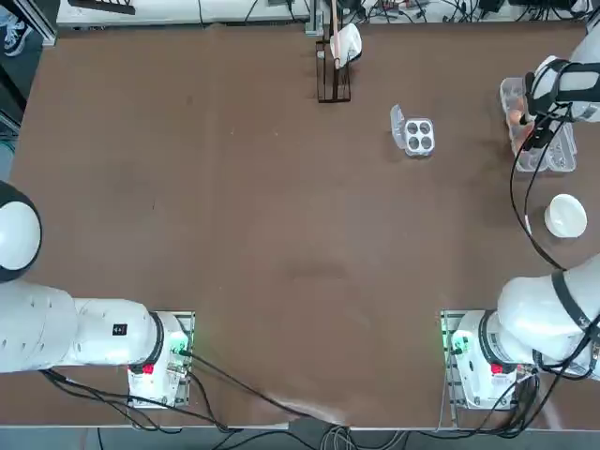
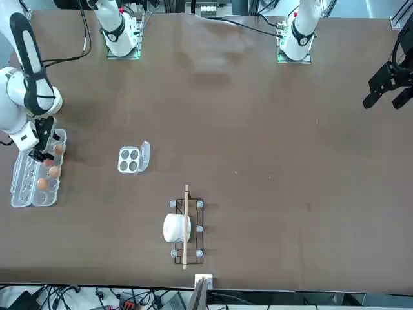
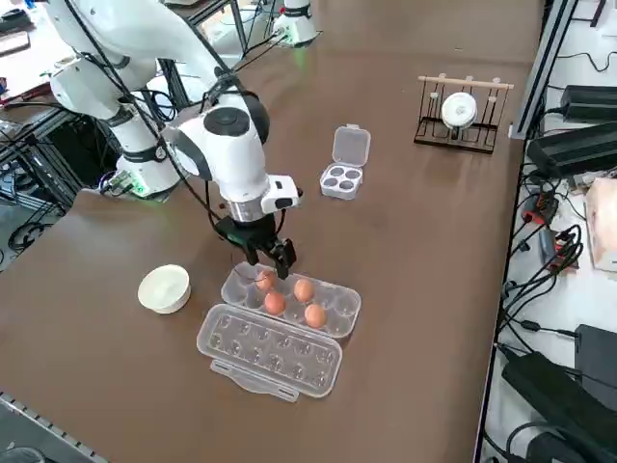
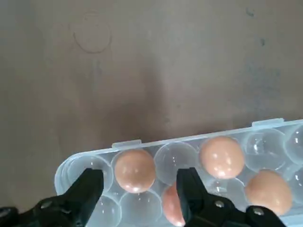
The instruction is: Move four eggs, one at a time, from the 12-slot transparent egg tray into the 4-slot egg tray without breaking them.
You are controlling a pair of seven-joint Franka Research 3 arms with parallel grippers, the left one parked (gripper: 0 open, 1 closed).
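Note:
The long clear 12-slot egg tray (image 3: 349, 307) lies open at the table's right edge, its lid (image 3: 270, 352) folded flat beside it. Several brown-orange eggs sit in its cups around the middle. My right gripper (image 4: 139, 187) hangs low over one end, open, with its fingers (image 4: 90, 185) on either side of one egg (image 4: 135, 169) and a small gap on each side. Another egg (image 4: 221, 157) sits two cups along the same row. The small square 4-slot egg tray (image 1: 419, 136) stands empty, lid flap open, away from the long tray towards the table's middle.
A white round bowl (image 1: 566, 215) sits just on my side of the long tray. A wooden rack holding a white cup (image 1: 335, 66) stands at the far edge, past the 4-slot tray (image 3: 340, 179).

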